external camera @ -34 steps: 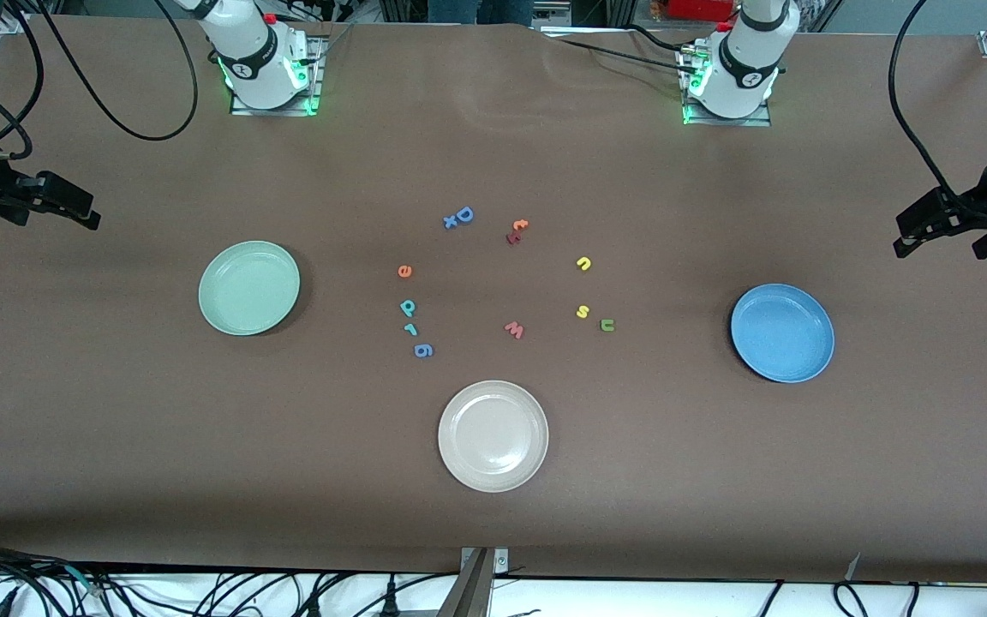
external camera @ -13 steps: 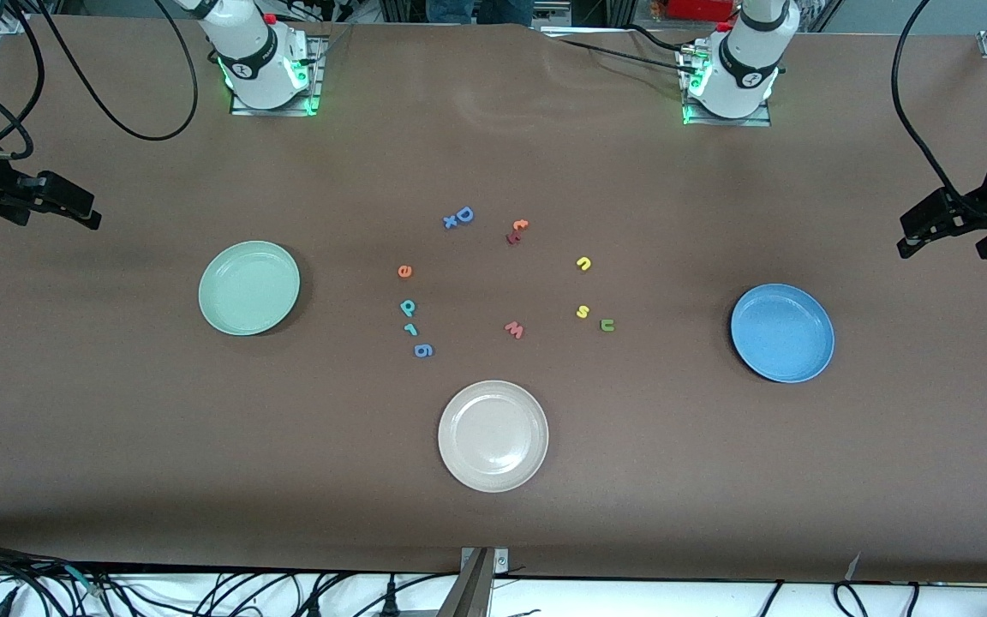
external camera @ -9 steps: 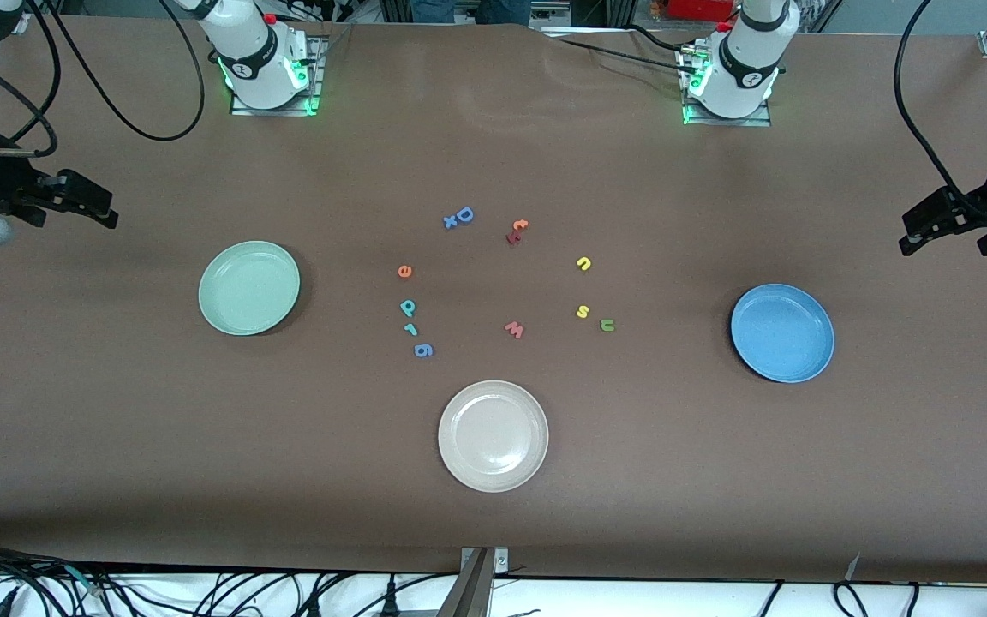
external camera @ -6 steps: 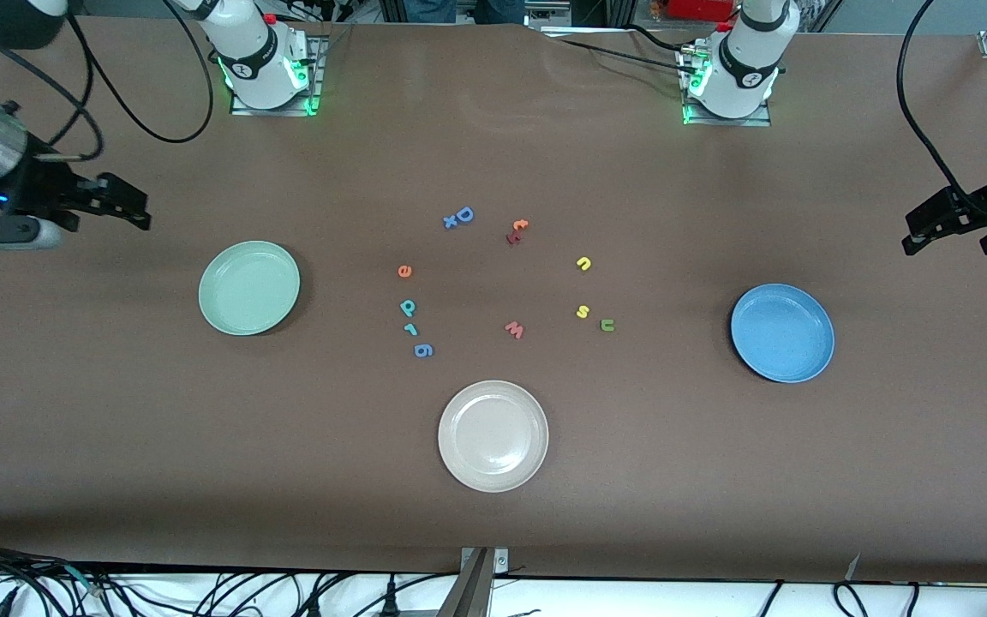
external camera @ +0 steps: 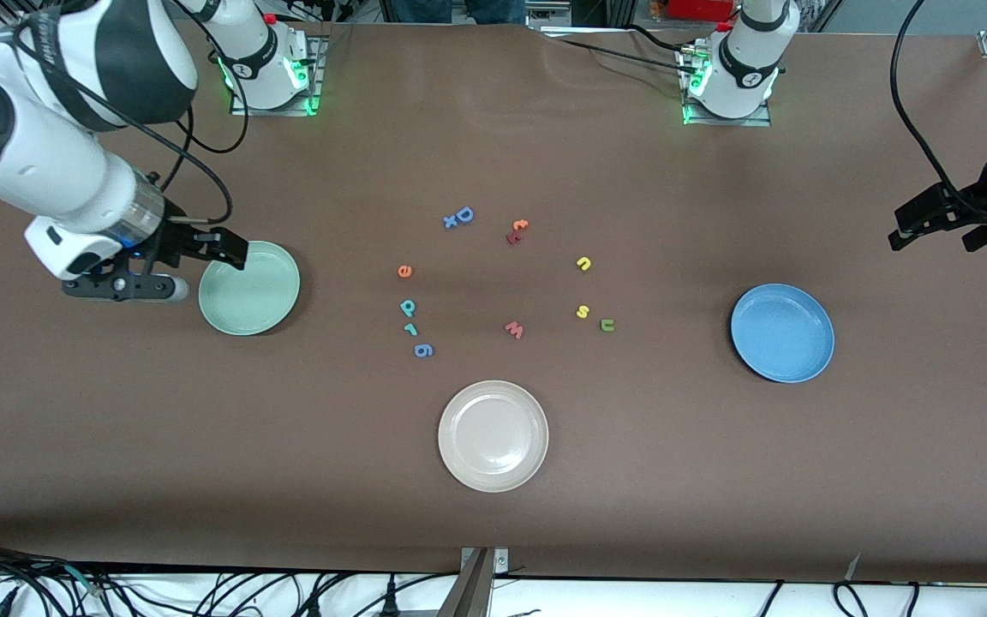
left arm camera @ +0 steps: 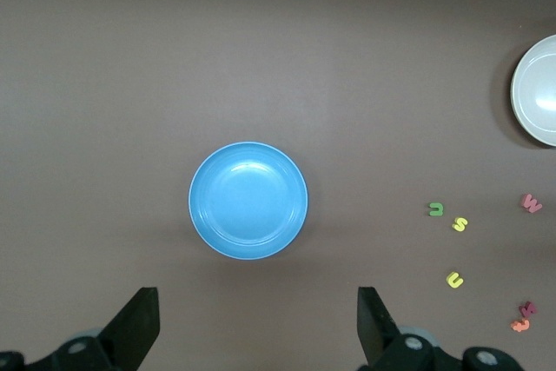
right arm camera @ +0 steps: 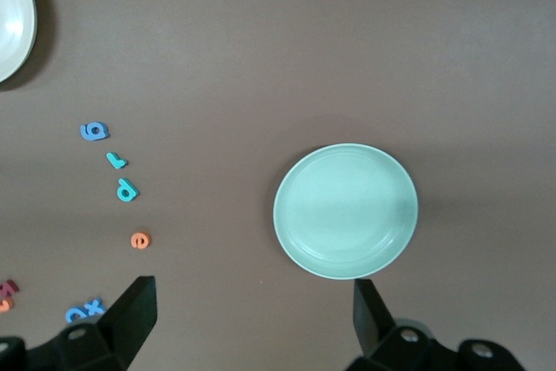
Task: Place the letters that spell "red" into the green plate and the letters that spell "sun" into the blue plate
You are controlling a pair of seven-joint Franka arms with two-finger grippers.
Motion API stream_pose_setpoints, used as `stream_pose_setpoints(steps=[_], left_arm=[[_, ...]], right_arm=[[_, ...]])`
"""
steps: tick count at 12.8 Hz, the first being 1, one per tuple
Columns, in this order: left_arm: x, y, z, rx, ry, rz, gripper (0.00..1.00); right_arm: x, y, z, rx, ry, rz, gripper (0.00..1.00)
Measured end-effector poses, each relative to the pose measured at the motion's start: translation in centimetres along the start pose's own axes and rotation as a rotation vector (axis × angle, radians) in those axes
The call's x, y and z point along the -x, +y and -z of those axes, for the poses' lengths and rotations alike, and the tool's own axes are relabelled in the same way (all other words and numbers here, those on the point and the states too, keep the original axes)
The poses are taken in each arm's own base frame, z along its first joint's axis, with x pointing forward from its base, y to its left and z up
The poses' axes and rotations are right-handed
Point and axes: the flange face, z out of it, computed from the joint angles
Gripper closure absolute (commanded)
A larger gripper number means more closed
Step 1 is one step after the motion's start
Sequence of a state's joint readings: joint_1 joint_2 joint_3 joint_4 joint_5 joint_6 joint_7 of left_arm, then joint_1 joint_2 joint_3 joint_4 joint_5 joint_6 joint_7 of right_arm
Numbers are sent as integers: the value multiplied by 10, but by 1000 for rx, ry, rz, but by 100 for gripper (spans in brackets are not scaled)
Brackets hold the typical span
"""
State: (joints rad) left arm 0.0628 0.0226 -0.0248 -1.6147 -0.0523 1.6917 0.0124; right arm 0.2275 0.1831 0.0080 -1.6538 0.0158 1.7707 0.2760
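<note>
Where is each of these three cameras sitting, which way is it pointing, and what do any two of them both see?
Front view: high across the table, facing both bases; shows both arms, the right gripper open over the green plate rim, the left gripper open at its table end.
Left wrist view: looks down on the blue plate; its own fingertips show.
Right wrist view: looks down on the green plate; its own fingertips show.
Shared: both wrist views catch the beige plate and the dark red letter with the orange one beside it.

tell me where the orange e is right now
In the front view the orange e lies on the table between the green plate and the centre cluster of letters, just farther from the camera than the teal d.
</note>
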Motion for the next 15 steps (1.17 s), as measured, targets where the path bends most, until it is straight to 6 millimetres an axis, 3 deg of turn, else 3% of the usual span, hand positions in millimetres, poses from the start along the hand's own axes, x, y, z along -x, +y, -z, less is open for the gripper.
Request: stream_pose_setpoints(steps=[4,8,10,13,15], left_arm=[[-3,0,-20,1,-56,-1,0],[-17,12,-70,7,-141,-26,0],[-25,40,-98,15,-169,-73,0],[-34,89,-125,25,-153,-100,0],[-34,137,-155,-40,-153,-92,0]], right_arm=[[-8,-30,-43,5,-8,-2,0],[-13,-69,-87,10,-9,-14,0],[-10,-100,-117,15,-14,16,0],[-1,-149,-170,24,-20,48,0],[4,-175,-203,20,-6,4,0]])
